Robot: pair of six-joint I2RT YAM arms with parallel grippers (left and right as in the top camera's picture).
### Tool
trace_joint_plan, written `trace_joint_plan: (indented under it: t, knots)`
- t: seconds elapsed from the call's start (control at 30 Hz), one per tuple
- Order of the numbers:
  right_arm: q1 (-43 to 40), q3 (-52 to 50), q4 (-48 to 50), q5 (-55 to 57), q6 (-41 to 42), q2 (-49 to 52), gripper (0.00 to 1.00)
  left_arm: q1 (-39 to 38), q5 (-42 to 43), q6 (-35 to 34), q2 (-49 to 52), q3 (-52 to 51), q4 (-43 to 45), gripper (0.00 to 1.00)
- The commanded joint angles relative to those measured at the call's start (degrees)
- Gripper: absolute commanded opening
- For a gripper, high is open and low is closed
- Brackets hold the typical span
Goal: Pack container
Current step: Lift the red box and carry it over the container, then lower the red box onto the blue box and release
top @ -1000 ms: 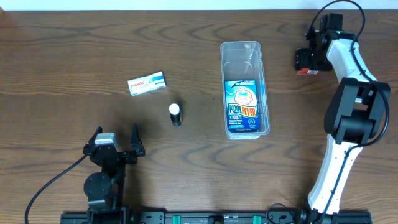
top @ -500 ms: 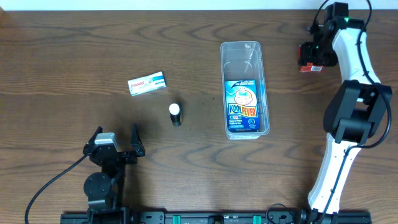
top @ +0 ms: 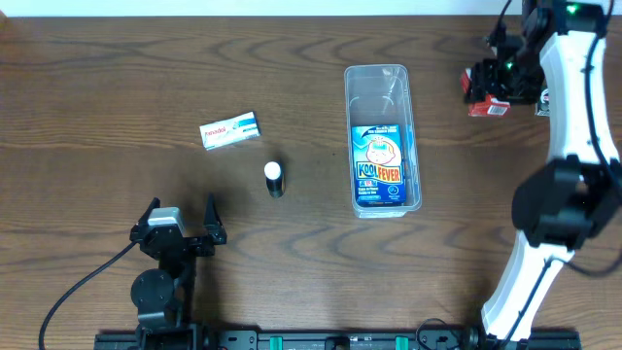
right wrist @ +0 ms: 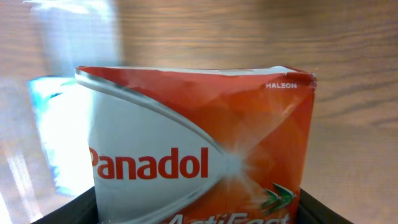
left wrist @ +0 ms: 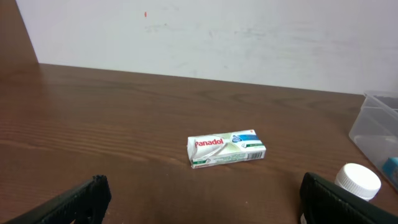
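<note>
Container (top: 377,92), right gripper (top: 489,86) clamping red Panadol box (right wrist: 199,155)

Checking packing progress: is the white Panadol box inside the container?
No, the white Panadol box lies on the table, left of the container and apart from it.

even bright light, faint shadows; right wrist view: container (right wrist: 74,37) blurred, glare washing table (right wrist: 348,37).

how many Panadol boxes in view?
2: white-green Panadol box on the table, left of the container; red Panadol box held in the right tool, right of the container. No others visible.
</note>
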Motion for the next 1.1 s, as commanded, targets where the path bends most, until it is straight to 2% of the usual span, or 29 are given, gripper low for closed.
trace_joint_plan:
  t: [0.0, 0.17, 0.4, 0.77, 1.07]
  knots:
    - [4.0, 1.6, -2.9, -1.8, 0.7, -6.9, 0.66, 0.1, 0.5, 0.5, 0.0, -0.9, -2.1, 0.98]
    - [10.8, 1.3, -7.8, -0.2, 2.4, -12.3, 0.64, 0.1, 0.5, 0.5, 0.0, -0.9, -2.1, 0.98]
    - [20.5, -0.8, -8.2, 8.6, 13.2, -13.5, 0.64, 0.1, 0.5, 0.5, 0.0, -0.9, -2.1, 0.98]
    - [31.4, -17.4, 5.0, 15.7, 33.5, -13.5, 0.65, 0.1, 0.5, 0.5, 0.0, -0.9, -2.1, 0.98]
    - [33.7, -31.1, 15.3, 16.1, 34.4, -13.5, 0.67, 0.1, 0.5, 0.5, 0.0, -0.9, -2.1, 0.98]
